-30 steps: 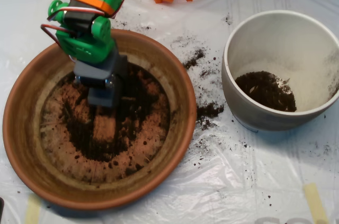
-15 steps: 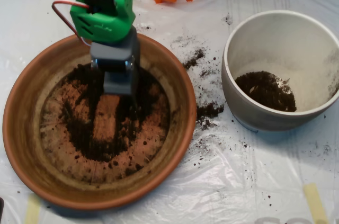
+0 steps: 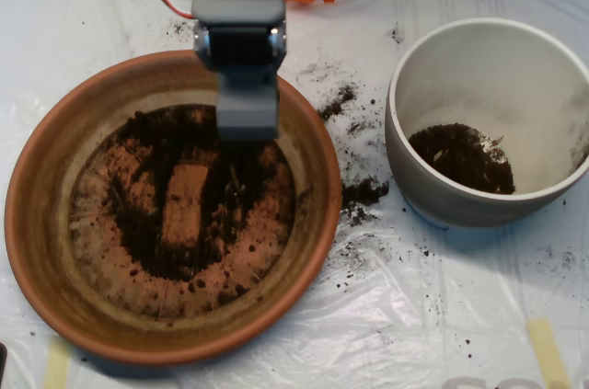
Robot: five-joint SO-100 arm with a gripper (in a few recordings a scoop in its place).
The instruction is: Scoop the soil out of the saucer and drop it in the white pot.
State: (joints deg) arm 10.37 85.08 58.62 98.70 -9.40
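One grey tool [image 3: 247,113] hangs over the back part of the saucer [image 3: 55,251], and I cannot tell if it is open or holds any soil [image 3: 147,233]. Most soil lies thin in the saucer, just in front of the tool. More sits in the white pot [image 3: 433,196] toward the bench's right edge.

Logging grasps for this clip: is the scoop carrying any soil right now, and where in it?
Cannot be told. The grey scoop hangs over the saucer's far side, seen from above; its inside is hidden, so any soil within cannot be seen.
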